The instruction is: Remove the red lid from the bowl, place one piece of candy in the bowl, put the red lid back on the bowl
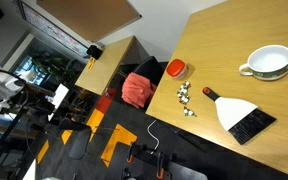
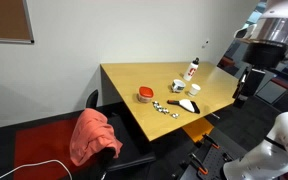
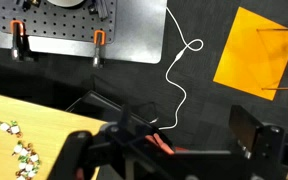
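The gripper [image 3: 164,150] is hanging off the corner of the smooth wooden table [image 1: 234,40], its black jaws spread wide and pinching nothing. The flat, round red lid [image 1: 176,69] is sitting on the small clear bowl [image 2: 145,99] near the table's edge. Small pale candies [image 1: 187,95] are lying scattered beside it.

Light wooden table [image 1: 224,35] carries large white green-rimmed bowl [image 1: 267,62], white brush with black bristles [image 1: 246,117], white dark-capped bottle [image 2: 192,69]. Salmon-red crumpled cloth [image 2: 94,135] just beside table edge.
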Available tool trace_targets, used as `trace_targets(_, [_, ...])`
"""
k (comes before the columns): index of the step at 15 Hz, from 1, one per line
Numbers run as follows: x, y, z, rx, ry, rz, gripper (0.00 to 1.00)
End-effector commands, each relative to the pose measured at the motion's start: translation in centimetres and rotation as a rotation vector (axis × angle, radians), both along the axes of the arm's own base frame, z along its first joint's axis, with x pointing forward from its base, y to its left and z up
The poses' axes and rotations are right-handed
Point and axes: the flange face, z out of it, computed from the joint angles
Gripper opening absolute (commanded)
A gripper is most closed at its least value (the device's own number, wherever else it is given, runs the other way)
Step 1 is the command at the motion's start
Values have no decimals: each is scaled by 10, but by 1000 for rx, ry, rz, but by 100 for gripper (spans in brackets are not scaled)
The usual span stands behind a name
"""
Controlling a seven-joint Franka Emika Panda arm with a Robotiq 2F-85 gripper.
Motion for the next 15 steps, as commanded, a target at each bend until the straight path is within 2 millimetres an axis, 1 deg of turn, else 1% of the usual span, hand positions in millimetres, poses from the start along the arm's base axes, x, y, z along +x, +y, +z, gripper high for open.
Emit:
trace_targets(1, [0, 0, 1, 0, 1, 0, 100])
trace_targets(6, [0, 0, 1, 0, 1, 0, 100])
trace_targets(7, [3, -1, 1, -3, -6, -7, 100])
trace_targets(9, [22, -14, 4, -37, -83, -57, 100])
trace_targets(11, [47, -33, 4, -63, -150, -103, 100])
trace_targets(15, [96, -67, -7, -119, -273, -188, 100])
